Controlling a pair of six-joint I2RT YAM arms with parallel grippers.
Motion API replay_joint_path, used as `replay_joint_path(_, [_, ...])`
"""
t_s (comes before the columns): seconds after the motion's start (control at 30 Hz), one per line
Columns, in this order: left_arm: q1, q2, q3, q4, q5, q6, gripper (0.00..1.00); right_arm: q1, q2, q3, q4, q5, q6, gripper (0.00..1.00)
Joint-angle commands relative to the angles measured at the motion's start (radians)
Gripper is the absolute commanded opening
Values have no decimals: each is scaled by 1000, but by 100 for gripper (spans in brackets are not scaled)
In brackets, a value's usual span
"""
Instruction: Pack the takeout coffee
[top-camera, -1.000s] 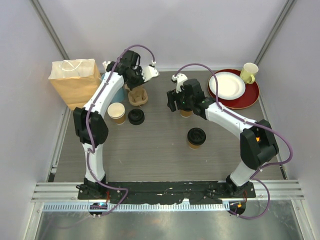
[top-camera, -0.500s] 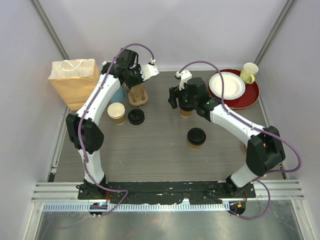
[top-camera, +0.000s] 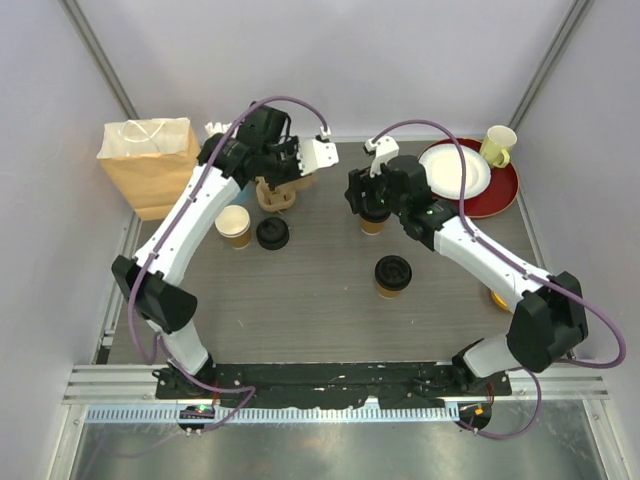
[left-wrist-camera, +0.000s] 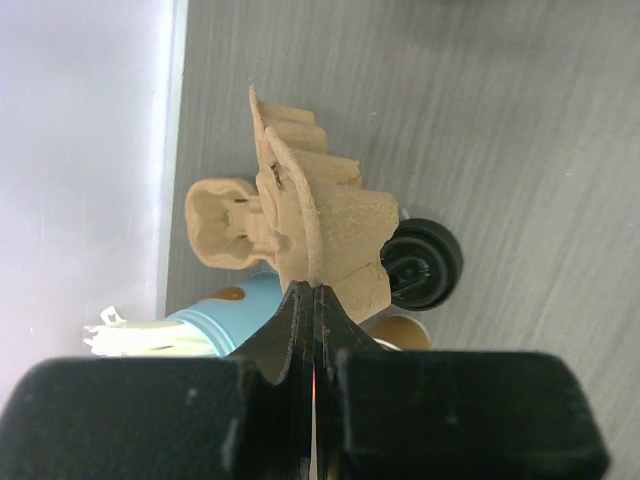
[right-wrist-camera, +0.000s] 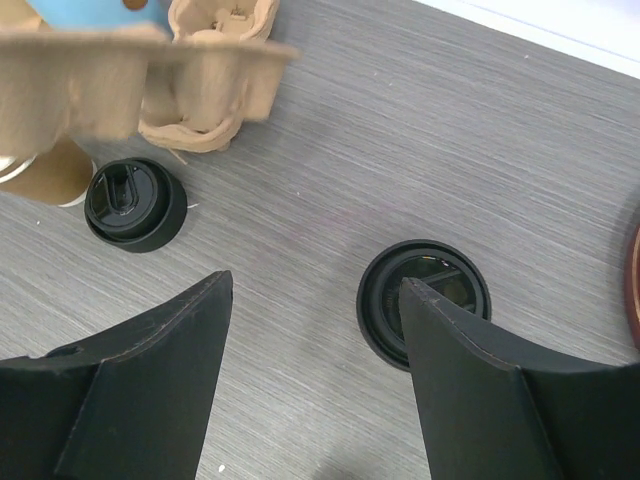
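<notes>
Carrier (left-wrist-camera: 310, 225) sits clamped by its rim in the shut left gripper (left-wrist-camera: 313, 290). The right gripper (right-wrist-camera: 315, 285) hangs wide open, holding nothing, over 1 lidded cup (right-wrist-camera: 430, 265). A 2nd lidded cup (top-camera: 392, 275) stands mid-table, nearer the arm bases.

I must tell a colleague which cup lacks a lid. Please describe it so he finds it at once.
Find the brown paper bag in the far left corner. In front of it stands a kraft cup, a loose black lid to its right. Unlike the lidded cup at mid-table, its top is open.
</notes>
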Motion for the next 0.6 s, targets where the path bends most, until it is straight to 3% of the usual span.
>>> replay_joint_path(0.0, [-32, -71, -37, -74, 49, -41, 0, -18, -84, -12, 12, 47, 22, 73])
replay_joint_path(0.37, [-125, -232, -323, -125, 34, -36, 0, -43, -183, -5, -30, -122, 53, 74])
replay_joint_path(0.57, [-278, -303, -568, -53, -25, -121, 0, 3, -217, -82, 28, -163, 41, 74])
